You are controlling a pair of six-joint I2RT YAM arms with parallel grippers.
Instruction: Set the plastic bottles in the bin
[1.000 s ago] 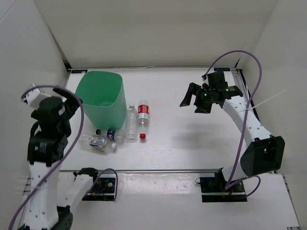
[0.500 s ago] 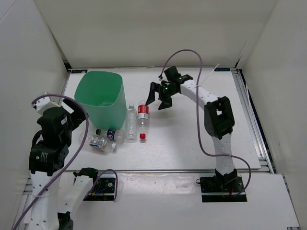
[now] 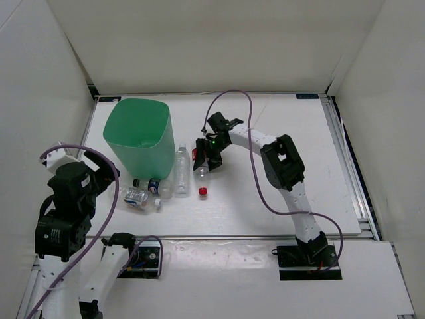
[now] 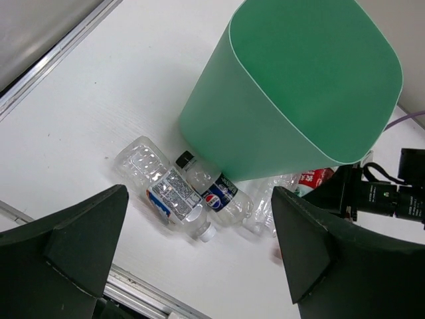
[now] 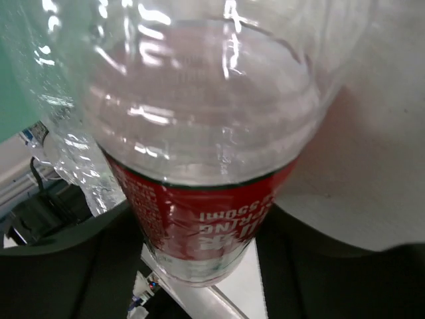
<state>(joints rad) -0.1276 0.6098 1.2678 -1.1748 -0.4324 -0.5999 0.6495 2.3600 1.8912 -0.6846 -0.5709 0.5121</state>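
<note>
The mint-green bin (image 3: 147,154) (image 4: 299,86) stands at the back left. Four plastic bottles lie by its near side. The red-and-white labelled one (image 3: 196,151) (image 5: 199,199) has a red cap (image 3: 202,192), and my right gripper (image 3: 206,157) (image 5: 199,266) is shut on its body, a dark finger against each side. A clear bottle (image 3: 180,169) lies beside it. The blue-labelled bottle (image 3: 151,185) (image 4: 219,194) and a clear one with a printed label (image 3: 138,197) (image 4: 169,196) lie nearer. My left gripper (image 3: 101,166) (image 4: 199,219) hangs open above the table's left side, holding nothing.
White enclosure walls stand close on the left, back and right. A metal rail (image 3: 226,236) runs along the table's near edge. The right arm's purple cable (image 3: 255,193) loops over the middle of the table.
The right arm has swung from the far right across to the red-labelled bottle and closed on it; the bottle's cap end has shifted slightly right. The left arm has sunk a little.
</note>
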